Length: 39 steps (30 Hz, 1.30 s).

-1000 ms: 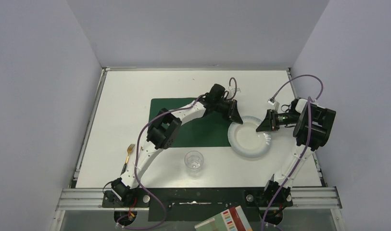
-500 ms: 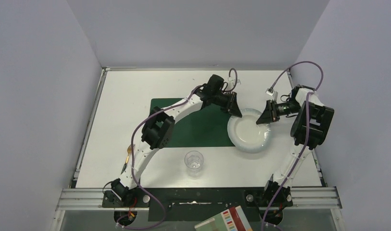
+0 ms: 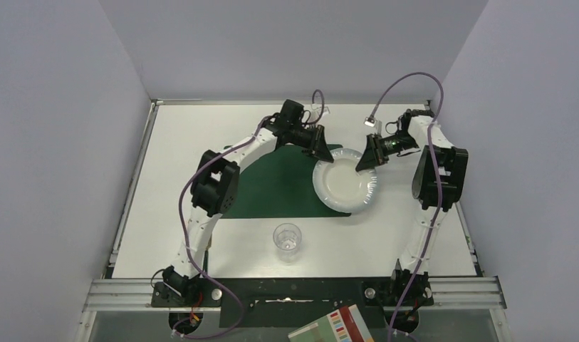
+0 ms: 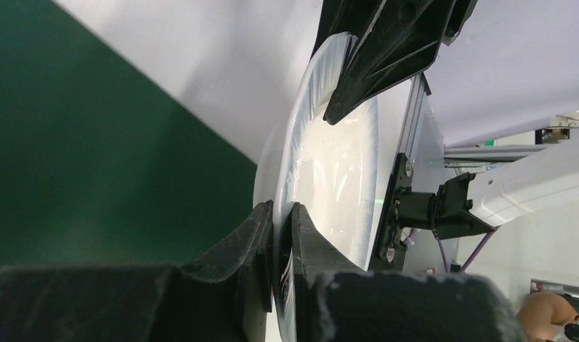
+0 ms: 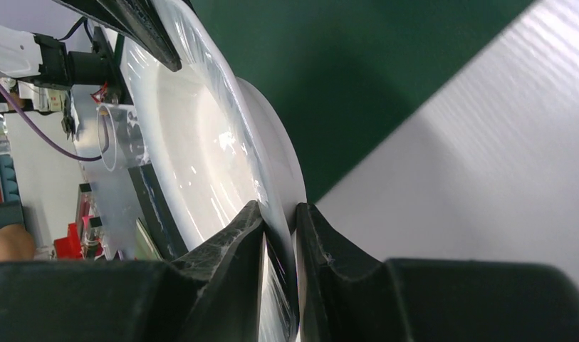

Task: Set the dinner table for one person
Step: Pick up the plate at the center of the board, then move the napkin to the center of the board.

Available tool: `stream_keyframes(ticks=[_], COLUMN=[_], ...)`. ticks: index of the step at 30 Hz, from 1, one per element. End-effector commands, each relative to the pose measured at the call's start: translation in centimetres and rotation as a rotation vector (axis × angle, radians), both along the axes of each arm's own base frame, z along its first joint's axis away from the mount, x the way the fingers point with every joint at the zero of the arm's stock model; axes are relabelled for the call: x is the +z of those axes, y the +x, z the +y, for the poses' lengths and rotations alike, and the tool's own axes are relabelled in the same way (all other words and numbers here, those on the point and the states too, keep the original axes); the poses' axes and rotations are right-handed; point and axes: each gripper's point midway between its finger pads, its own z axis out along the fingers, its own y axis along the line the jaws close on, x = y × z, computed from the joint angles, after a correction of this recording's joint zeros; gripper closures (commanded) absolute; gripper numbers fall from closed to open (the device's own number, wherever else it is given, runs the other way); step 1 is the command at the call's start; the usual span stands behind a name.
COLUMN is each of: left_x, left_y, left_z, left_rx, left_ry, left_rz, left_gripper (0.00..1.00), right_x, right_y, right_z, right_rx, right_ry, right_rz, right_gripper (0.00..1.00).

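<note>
A white plate (image 3: pixel 345 182) is held above the right edge of the dark green placemat (image 3: pixel 279 185) on the white dinner table (image 3: pixel 179 142). My left gripper (image 3: pixel 320 151) is shut on the plate's far left rim. My right gripper (image 3: pixel 364 162) is shut on its far right rim. In the left wrist view the jaws (image 4: pixel 280 214) pinch the rim of the plate (image 4: pixel 336 164), with the right gripper's fingers (image 4: pixel 386 50) on the opposite rim. In the right wrist view the jaws (image 5: pixel 279 214) pinch the plate (image 5: pixel 201 142) over the placemat (image 5: pixel 357 71).
A clear plastic cup (image 3: pixel 287 240) stands upright on the table in front of the placemat. A coloured booklet (image 3: pixel 336 326) lies below the table's near rail. Grey walls close in the left, far and right sides.
Both arms have carried the plate left and away from the bases, from the table right of the placemat to over the placemat's right edge. Both grips have held.
</note>
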Motion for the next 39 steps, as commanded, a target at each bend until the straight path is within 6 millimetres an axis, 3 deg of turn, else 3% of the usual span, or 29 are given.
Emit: stream_keyframes(ticks=[1,7,13,23,31,39], left_x=[1.4,1.2,0.0,-3.4,-4.9,-5.6], left_y=[1.0,2.7,4.8,5.3,4.6,3.6], left_z=[5.7,9.8,15.4,23.6,26.8,28.2], left_rx=[0.035,0.126,0.217,0.344,0.386,0.395], left_ry=[0.039,0.053,0.088,0.155,0.214,0.235], left_rz=[-0.010,-0.027,-0.023,0.014,0.003,0.011], left_gripper=[1.00,1.00,1.00,1.00,1.00,1.00], right_x=[3.2,3.5,2.8,0.2,-0.6,-0.8], right_y=[2.3,4.5,6.4,6.5,5.7,4.7], right_z=[1.8,6.1,9.4,14.8,17.2,18.1], right_rx=[-0.060,0.002,0.042,0.144,0.192,0.226], right_ry=[0.035,0.027,0.001,-0.008,-0.016,-0.029], right_rz=[0.003,-0.018,-0.035,-0.005,0.000,0.001], right_gripper=[1.00,1.00,1.00,1.00,1.00,1.00])
